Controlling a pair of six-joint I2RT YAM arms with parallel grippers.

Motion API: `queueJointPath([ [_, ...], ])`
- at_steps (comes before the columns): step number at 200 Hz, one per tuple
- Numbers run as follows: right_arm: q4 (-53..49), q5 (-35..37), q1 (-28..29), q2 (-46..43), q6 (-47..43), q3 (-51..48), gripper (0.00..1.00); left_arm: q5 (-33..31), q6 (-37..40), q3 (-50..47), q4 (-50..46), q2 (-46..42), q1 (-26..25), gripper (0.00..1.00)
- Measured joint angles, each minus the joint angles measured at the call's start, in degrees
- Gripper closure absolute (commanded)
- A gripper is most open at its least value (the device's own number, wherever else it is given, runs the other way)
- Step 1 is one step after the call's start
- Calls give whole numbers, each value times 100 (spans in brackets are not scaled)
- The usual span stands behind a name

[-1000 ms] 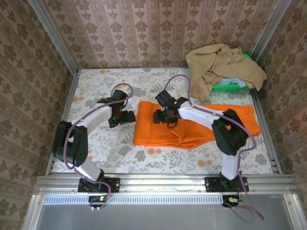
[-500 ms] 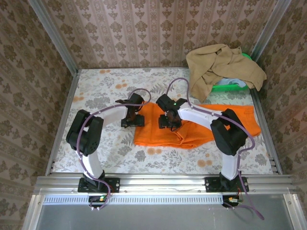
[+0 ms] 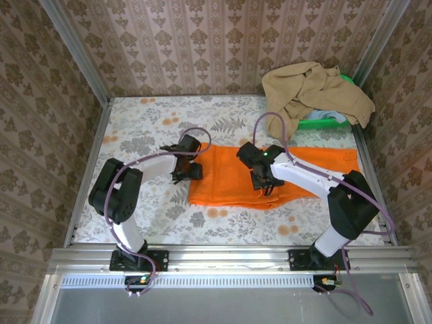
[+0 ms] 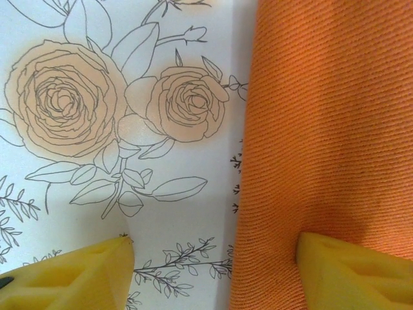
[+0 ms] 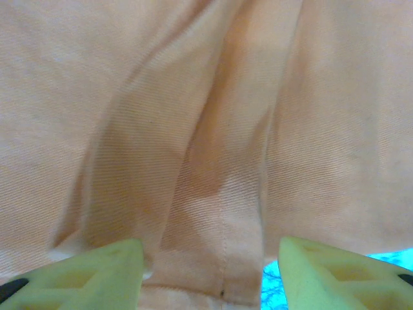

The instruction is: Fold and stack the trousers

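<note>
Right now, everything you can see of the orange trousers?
The trousers are bright orange twill-looking cloth, lying folded flat across the middle of the floral table, long side running left to right, with creases near the front edge. The left tool straddles their left edge, one pad on cloth; the right tool is part shut above the creased middle.

White links (image 3: 307,177), black joints (image 3: 111,199); looping mauve cables (image 3: 270,121); yellow foam wedge pads (image 4: 348,271) on left tool (image 4: 213,245)

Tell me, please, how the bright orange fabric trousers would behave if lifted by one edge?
They would probably sag limply: soft folds crease the bright orange fabric trousers. The ribbed twill weave suggests decent grip. Pushed, the layers would likely bunch rather than slide.
</note>
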Motion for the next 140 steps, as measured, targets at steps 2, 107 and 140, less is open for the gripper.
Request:
queueJointPath([
  [2, -22, 28, 37, 0, 7, 57, 41, -2, 0, -9, 13, -4, 0, 33],
  [107, 101, 992, -348, 1637, -144, 448, 42, 138, 26, -101, 155, -44, 87, 36],
  [140, 114, 981, -905, 535, -144, -723, 41, 227, 52, -175, 243, -72, 149, 38],
])
